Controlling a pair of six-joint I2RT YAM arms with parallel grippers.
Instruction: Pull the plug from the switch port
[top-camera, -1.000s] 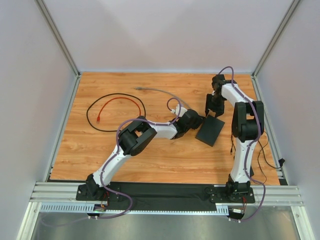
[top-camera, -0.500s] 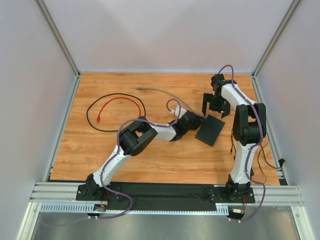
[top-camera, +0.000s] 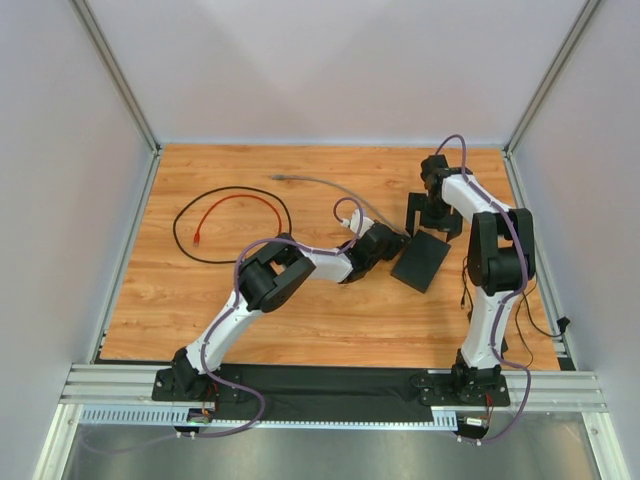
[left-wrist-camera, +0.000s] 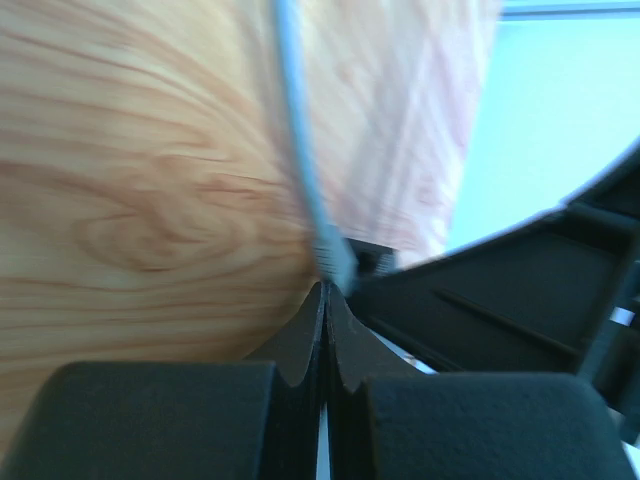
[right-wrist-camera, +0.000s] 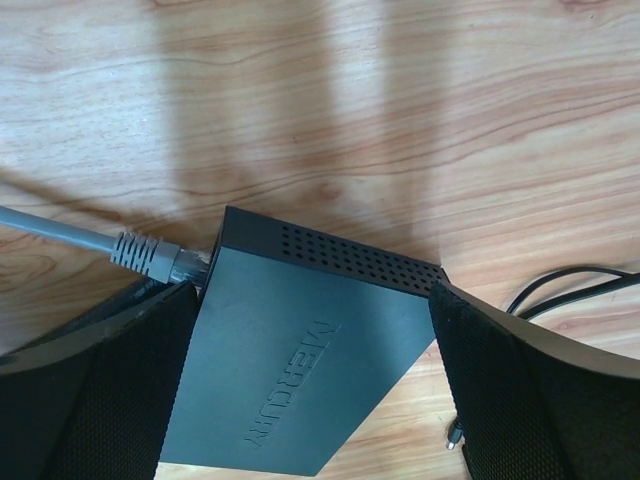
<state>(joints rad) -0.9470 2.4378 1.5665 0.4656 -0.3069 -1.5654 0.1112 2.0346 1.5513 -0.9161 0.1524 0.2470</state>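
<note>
The switch (top-camera: 421, 260) is a flat black box on the wooden table, also in the right wrist view (right-wrist-camera: 300, 370), marked MERCURY. A grey cable (top-camera: 320, 183) ends in a grey plug (right-wrist-camera: 148, 255) seated in the port at the switch's left corner. My right gripper (top-camera: 432, 214) is open, and its fingers (right-wrist-camera: 85, 390) straddle the switch's far end. My left gripper (top-camera: 388, 240) is shut. Its tips (left-wrist-camera: 328, 292) meet right at the plug (left-wrist-camera: 336, 256), with nothing visibly between them.
A black cable loop (top-camera: 190, 240) with a red cable (top-camera: 235, 199) inside lies at the left. A thin black cord (right-wrist-camera: 565, 285) with a small barrel plug (right-wrist-camera: 452, 432) lies right of the switch. White walls and metal posts enclose the table.
My right gripper has opened wide and moved over the switch's far end. The left arm and the switch have barely moved.
</note>
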